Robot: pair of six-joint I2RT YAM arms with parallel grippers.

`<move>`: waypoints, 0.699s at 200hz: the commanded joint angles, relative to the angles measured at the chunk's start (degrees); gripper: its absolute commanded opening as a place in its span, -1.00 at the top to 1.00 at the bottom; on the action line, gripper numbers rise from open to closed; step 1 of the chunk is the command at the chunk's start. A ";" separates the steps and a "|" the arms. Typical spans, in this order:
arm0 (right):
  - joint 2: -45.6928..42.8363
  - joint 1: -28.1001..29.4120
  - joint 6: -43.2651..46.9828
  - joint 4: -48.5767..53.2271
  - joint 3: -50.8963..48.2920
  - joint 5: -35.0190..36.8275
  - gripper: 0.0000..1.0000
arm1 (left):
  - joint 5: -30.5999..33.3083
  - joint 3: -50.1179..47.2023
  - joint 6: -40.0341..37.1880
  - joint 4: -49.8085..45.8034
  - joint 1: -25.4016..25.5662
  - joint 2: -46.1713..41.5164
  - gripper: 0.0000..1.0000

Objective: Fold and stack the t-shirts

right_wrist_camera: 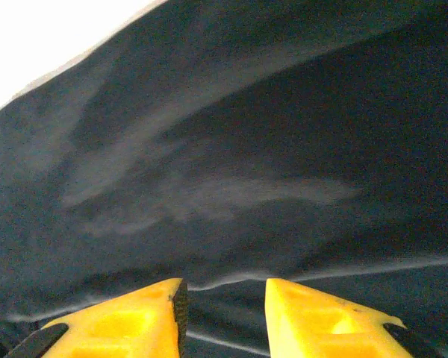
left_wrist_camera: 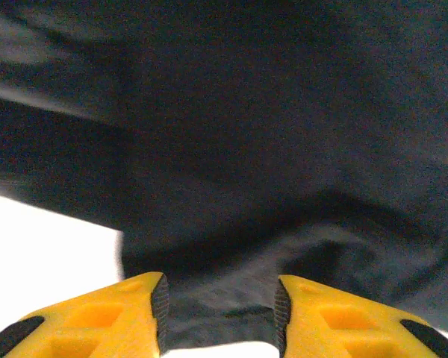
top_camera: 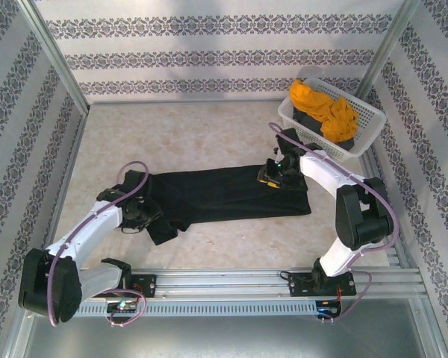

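Black shirt (top_camera: 224,195) lies strip-wise mid-counter (top_camera: 187,130). Your left claw (top_camera: 140,214) spread over its left end, right claw (top_camera: 272,177) spread at right edge. Bare counter behind; orange shirt (top_camera: 325,106) in basket (top_camera: 367,133).

we see our left gripper (left_wrist_camera: 220,302) spread apart over the black t-shirt (left_wrist_camera: 231,134), rumpled fabric lying between its yellow fingers (left_wrist_camera: 119,317).

blk tee (top_camera: 224,195) laid flat, orange tee (top_camera: 325,104) – basket (top_camera: 310,134)
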State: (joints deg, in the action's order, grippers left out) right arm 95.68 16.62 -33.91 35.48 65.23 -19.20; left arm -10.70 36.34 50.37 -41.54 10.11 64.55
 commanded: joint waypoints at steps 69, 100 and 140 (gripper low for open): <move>0.61 1.47 1.89 -0.55 0.07 -2.74 0.30 | -3.63 -2.83 -7.41 10.49 -11.08 4.17 0.22; 0.39 1.41 1.16 -1.12 -0.46 -2.96 0.30 | -4.55 -3.36 -8.92 12.93 -11.08 6.76 0.34; 0.13 1.37 0.85 -1.03 0.43 -4.30 0.30 | -5.50 -3.53 -9.83 13.10 -11.08 6.71 0.57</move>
State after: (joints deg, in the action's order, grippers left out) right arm 96.03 18.48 -33.01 34.81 65.30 -21.82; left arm -15.33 33.10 42.85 -29.63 -0.49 71.42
